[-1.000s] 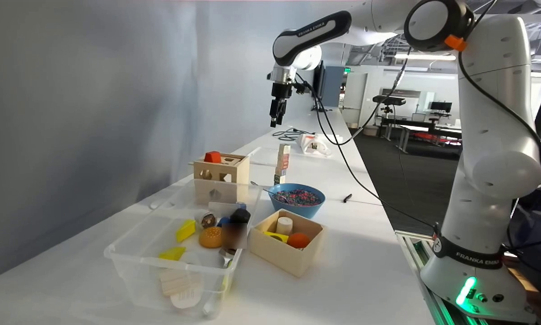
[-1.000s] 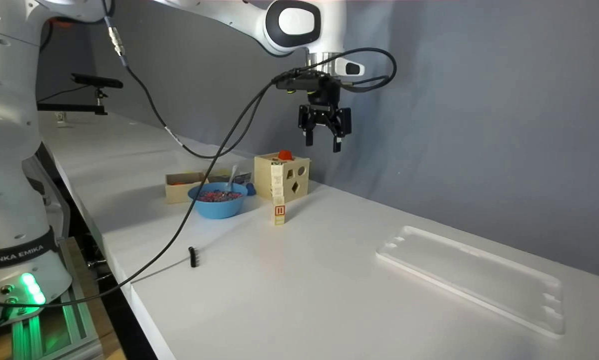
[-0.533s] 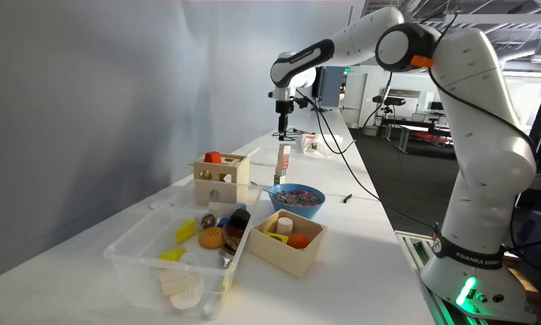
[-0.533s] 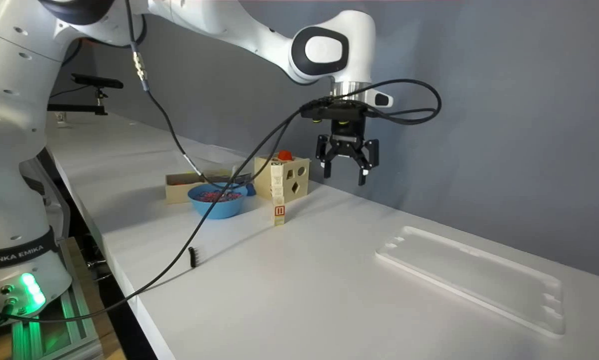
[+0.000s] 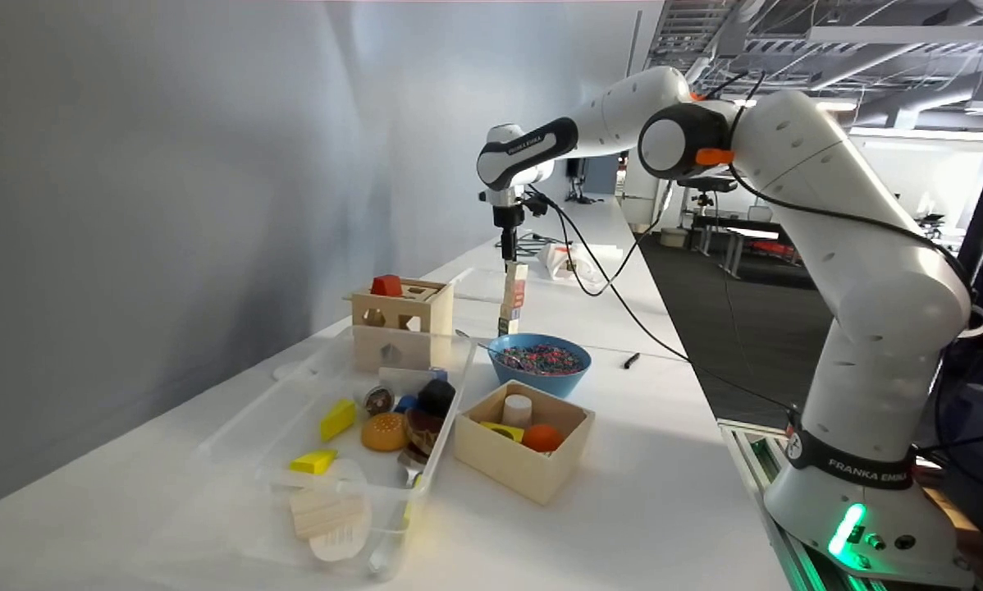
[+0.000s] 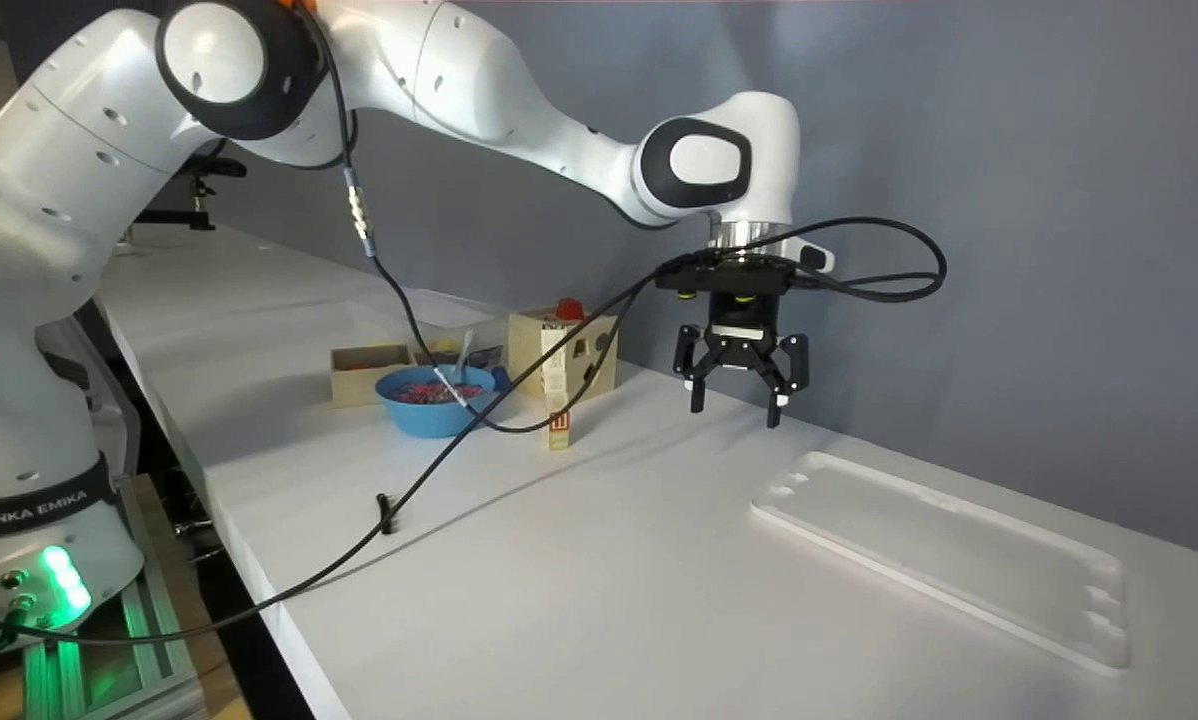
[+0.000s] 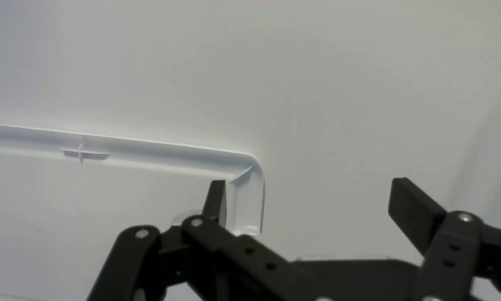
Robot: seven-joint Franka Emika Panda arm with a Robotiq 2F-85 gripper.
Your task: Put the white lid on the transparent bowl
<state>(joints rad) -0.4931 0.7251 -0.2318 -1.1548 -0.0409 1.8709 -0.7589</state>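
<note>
The white lid (image 6: 919,545) is a large flat rectangle with a raised rim. It lies on the table near the grey wall, rim up; it also shows in an exterior view (image 5: 477,286) and the wrist view (image 7: 121,188). My gripper (image 6: 735,412) is open and empty, pointing down, above the table by the lid's end near the block tower. In the wrist view the gripper (image 7: 311,186) has one finger over the lid's corner area and the other over bare table. The transparent bowl is the large clear bin that shows in an exterior view.
The large clear bin (image 5: 385,490) holds toy food and utensils. A wooden shape box (image 6: 589,360), a tall block tower (image 6: 556,395), a blue-rimmed bowl (image 6: 429,418) and an open wooden box (image 5: 512,472) stand nearby. A black clip (image 6: 386,515) lies under the drooping cable.
My gripper has come down and moved toward the lid, rightward and down in an exterior view. It has stayed open. The lid and the other objects have not moved.
</note>
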